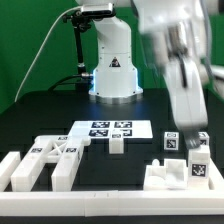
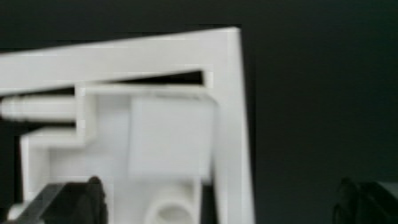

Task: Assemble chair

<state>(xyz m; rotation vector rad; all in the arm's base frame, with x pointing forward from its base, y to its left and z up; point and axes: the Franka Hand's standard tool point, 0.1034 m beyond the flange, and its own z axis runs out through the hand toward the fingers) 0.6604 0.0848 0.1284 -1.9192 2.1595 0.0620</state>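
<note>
Black table (image 1: 40, 110). A large white robot arm (image 1: 175, 60), motion-blurred, reaches down at the exterior view's right. Two-finger gripper (image 2: 222, 205): its dark fingertips (image 2: 75, 200) stand spread wide in the wrist view, with nothing pinched. Close up past them is a white plastic blocky chair part (image 2: 151, 130), a thick block with a round stub, framed by a thin angled bar. Cannot tell whether one fingertip touches it. In the exterior view, under the arm, small white tagged cubes (image 1: 198, 150) sit side by side, just behind a low white stepped piece (image 1: 165, 178). At the exterior view's left lies a cluster of white tagged bars and plates (image 1: 45, 162). Mid-table is the thin flat white marker board (image 1: 110, 128), with a small tagged white block (image 1: 117, 144) just in front of it. A low white border rail (image 1: 110, 205) runs along the near edge.
</note>
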